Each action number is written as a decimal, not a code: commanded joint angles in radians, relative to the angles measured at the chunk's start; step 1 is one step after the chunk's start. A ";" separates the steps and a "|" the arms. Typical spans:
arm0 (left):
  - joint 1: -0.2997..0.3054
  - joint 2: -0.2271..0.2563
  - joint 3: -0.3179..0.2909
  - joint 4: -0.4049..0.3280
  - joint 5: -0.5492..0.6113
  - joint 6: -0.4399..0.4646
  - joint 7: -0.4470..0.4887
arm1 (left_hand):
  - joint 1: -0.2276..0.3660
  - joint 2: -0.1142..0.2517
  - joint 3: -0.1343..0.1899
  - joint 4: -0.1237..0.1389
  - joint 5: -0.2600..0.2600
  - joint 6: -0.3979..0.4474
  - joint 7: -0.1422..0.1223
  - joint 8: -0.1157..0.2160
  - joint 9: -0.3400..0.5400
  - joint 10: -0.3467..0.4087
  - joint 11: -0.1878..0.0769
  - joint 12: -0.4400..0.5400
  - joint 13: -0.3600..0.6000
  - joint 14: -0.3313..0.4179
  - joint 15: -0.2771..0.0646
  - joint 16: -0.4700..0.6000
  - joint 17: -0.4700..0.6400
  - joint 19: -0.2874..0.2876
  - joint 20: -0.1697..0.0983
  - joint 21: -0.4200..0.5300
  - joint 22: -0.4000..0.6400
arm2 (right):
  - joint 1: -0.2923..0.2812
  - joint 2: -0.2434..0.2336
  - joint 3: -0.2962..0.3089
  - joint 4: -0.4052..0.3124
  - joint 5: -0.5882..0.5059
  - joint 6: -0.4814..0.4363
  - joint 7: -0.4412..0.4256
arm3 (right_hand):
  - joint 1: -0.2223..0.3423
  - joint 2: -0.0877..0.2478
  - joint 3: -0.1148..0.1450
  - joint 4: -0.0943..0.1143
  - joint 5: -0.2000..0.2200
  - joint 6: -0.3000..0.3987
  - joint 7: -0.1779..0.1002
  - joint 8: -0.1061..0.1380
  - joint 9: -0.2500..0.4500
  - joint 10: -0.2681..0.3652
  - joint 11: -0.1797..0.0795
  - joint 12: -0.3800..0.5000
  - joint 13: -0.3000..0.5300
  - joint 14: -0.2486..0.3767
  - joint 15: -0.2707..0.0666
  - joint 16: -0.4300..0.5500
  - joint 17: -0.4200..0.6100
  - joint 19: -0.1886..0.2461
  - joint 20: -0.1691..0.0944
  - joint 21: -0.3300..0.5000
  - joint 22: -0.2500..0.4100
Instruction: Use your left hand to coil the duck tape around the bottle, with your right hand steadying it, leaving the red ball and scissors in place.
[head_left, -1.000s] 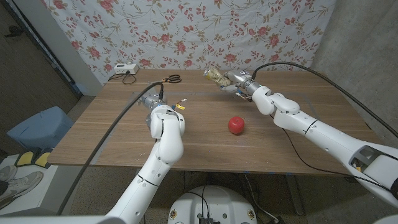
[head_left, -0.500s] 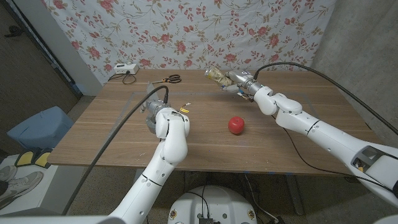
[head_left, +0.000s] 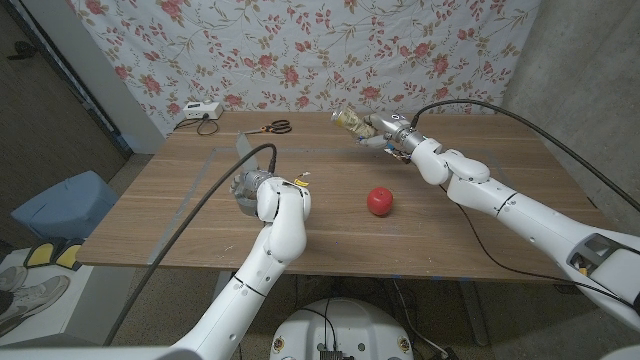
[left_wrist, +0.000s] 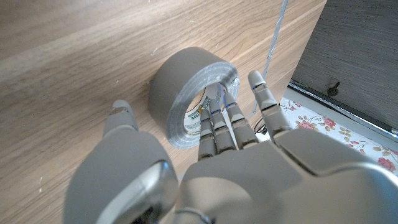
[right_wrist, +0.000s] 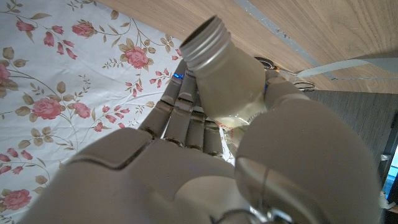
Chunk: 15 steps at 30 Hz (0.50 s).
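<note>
The grey roll of duct tape (left_wrist: 194, 96) lies flat on the wooden worktop (head_left: 180, 215), and the left robot hand (left_wrist: 230, 168) has fingers (left_wrist: 214, 121) reaching into its cardboard core, thumb spread apart beside it. A thin strand of tape (left_wrist: 278, 28) runs away from the roll. The clear threaded-neck bottle (right_wrist: 227, 74) is gripped by the right robot hand (head_left: 385, 135), raised and tilted above the worktop's far side. The red ball (head_left: 379, 201) lies between the arms; the black-handled scissors (head_left: 274, 127) lie near the far edge.
</note>
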<state>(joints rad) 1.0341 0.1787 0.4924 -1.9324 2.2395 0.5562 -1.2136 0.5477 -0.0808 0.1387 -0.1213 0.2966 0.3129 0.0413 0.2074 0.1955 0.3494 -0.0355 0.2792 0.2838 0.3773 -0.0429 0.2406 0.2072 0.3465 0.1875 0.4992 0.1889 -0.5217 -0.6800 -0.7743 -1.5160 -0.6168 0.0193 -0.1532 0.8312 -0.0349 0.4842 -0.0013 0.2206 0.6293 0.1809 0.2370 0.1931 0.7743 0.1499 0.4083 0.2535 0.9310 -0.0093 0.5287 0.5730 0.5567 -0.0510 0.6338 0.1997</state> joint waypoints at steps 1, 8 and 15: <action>-0.033 0.014 0.014 0.095 -0.046 0.042 -0.011 | 0.011 0.033 0.018 0.003 0.006 0.017 -0.004 0.007 0.001 0.019 -0.006 0.009 0.005 0.018 -0.021 0.006 0.003 0.018 -0.005 0.001 0.002 | 0.001 -0.005 0.005 0.001 0.000 0.018 -0.003 | 0.005 0.208 0.000 0.002 0.003 0.372 -0.178 -0.001 0.005 0.285 -0.153 -0.003 0.004 0.133 -0.193 0.004 0.005 -0.002 -0.101 0.011 0.003; -0.052 0.037 0.043 0.138 -0.085 0.077 0.021 | 0.090 0.142 0.085 -0.013 -0.042 0.070 -0.005 0.019 0.000 0.078 -0.006 0.024 0.012 0.078 -0.034 0.018 -0.003 0.060 -0.013 0.004 0.003 | 0.009 0.002 0.002 0.008 -0.009 0.019 -0.004 | 0.006 0.208 -0.001 0.002 0.003 0.373 -0.179 -0.002 0.005 0.286 -0.154 -0.006 0.005 0.134 -0.193 0.002 0.006 -0.005 -0.101 0.015 0.003; -0.050 0.036 0.072 0.191 -0.074 0.185 0.158 | 0.221 0.228 0.193 -0.045 -0.098 0.300 -0.050 0.074 -0.003 0.298 -0.073 0.087 0.021 0.298 -0.114 0.074 -0.006 0.144 -0.065 0.032 0.007 | 0.016 0.010 -0.001 0.016 -0.012 0.018 -0.006 | 0.006 0.208 -0.002 0.003 0.002 0.374 -0.180 -0.004 0.005 0.288 -0.154 -0.008 0.007 0.135 -0.193 -0.001 0.008 -0.005 -0.101 0.021 0.002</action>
<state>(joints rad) 0.9932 0.2059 0.5266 -1.8243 2.1769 0.6271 -1.1865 0.7040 0.1039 0.2855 -0.1587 0.2028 0.5170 0.0031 0.2563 0.1905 0.5595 -0.0860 0.3392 0.2989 0.5911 -0.0516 0.2898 0.1949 0.4528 0.1460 0.5159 0.1897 -0.5151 -0.6792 -0.7714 -1.5092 -0.6209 0.0352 -0.1572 0.8312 -0.0349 0.4797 -0.0030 0.2204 0.6293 0.1809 0.2289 0.1931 0.7744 0.1499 0.4044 0.2582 0.9311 -0.0093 0.5223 0.5773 0.5567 -0.0507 0.6474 0.1998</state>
